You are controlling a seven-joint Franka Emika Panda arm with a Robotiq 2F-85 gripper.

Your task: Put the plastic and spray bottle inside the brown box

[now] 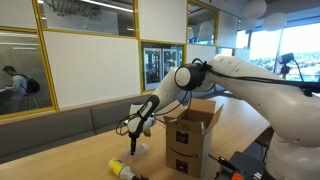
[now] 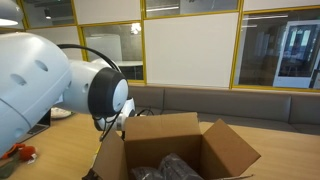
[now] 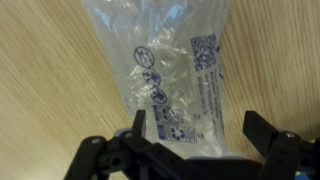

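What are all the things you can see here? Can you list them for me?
plastic bag: one, clear with blue print, flat on the table under the gripper
spray bottle: one, yellow, on the table, apart from the box
box: one, brown, flaps open, on the table
dark things: number unclear, black, inside the box
table: one, light wood
bench: one, grey, along the wall
person: one, light blue shirt, behind the glass
gripper: one, black, open above the bag
arm: one, white
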